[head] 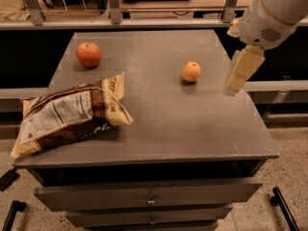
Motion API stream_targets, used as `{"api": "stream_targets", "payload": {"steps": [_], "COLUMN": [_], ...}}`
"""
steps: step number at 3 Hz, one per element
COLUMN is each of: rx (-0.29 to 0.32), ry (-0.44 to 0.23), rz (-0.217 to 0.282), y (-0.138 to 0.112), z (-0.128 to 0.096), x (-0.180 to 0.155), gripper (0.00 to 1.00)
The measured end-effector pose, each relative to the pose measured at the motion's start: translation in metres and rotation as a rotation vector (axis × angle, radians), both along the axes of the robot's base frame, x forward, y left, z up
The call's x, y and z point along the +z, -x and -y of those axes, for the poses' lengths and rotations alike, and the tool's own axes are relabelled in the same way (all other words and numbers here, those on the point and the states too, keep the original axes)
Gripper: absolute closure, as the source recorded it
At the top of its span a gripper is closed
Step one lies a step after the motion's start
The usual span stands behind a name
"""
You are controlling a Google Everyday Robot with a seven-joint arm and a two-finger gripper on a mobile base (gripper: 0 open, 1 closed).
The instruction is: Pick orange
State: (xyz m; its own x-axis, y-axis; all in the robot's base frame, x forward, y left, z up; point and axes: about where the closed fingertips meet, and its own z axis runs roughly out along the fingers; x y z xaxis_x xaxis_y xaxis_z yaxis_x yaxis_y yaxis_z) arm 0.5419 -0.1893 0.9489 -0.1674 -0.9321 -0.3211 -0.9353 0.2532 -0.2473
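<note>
The orange (191,71), small, round and light orange, sits on the grey table top (163,114) right of the middle. My gripper (238,76) hangs from the white arm at the upper right, over the table's right edge, to the right of the orange and apart from it. It holds nothing that I can see.
A larger red-orange apple (88,55) sits at the table's far left. A brown and cream snack bag (72,115) lies at the front left. Drawers (151,198) are below the top. A rail (144,23) runs behind the table.
</note>
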Motion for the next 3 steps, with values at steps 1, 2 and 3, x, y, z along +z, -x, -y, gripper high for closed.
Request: {"api": "stream_targets", "payload": {"steps": [1, 2, 3], "rx": [-0.003, -0.007, -0.005], "ry": [-0.068, -0.136, -0.183], "rz": [-0.033, -0.063, -0.087], "y": [-0.033, -0.054, -0.068], "z": [-0.010, -0.017, -0.025], "x": [-0.018, -0.036, -0.051], "gripper": [0.00, 0.00, 0.00]}}
